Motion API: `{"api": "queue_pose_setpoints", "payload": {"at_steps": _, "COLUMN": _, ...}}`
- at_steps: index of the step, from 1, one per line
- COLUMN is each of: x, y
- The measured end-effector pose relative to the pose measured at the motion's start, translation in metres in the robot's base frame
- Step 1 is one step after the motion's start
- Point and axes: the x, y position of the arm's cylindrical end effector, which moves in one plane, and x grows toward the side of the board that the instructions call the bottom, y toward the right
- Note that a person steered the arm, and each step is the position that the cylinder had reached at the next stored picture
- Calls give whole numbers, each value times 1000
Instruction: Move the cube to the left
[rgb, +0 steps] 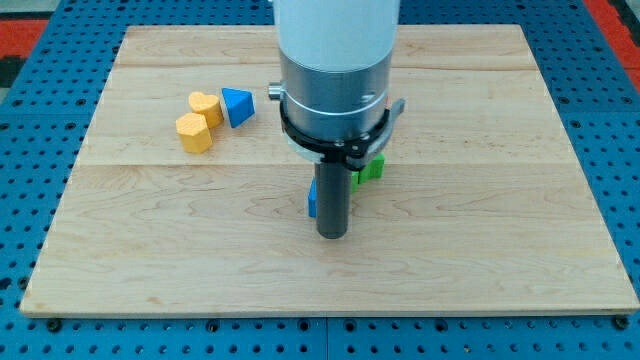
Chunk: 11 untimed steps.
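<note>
My tip (331, 235) rests on the worktop (480, 270) near centre; there is no hand, so nothing is held. The blue cube (312, 197), largely hidden, touches the rod's left side. Judged: pushing underway; next, sweep towards the view's left.

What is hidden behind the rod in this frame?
Behind the rod, near my tip, a blue block edge shows at its left and a green block at its right. Their shapes are covered.
</note>
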Motion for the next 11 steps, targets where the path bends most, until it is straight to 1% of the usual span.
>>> {"api": "queue_pose_setpoints", "payload": {"at_steps": 1, "x": -19, "y": 36}}
{"api": "queue_pose_setpoints", "payload": {"at_steps": 2, "x": -46, "y": 6}}
{"api": "queue_pose_setpoints", "payload": {"at_steps": 3, "x": -32, "y": -38}}
{"api": "queue_pose_setpoints", "payload": {"at_steps": 4, "x": -17, "y": -20}}
{"api": "queue_pose_setpoints", "payload": {"at_steps": 5, "x": -10, "y": -44}}
{"api": "queue_pose_setpoints", "payload": {"at_steps": 6, "x": -26, "y": -69}}
{"api": "queue_pose_setpoints", "payload": {"at_steps": 7, "x": -25, "y": -79}}
{"api": "queue_pose_setpoints", "payload": {"at_steps": 8, "x": -25, "y": -63}}
{"api": "queue_pose_setpoints", "payload": {"at_steps": 10, "x": -24, "y": -52}}
{"api": "queue_pose_setpoints", "payload": {"at_steps": 11, "x": -18, "y": -58}}
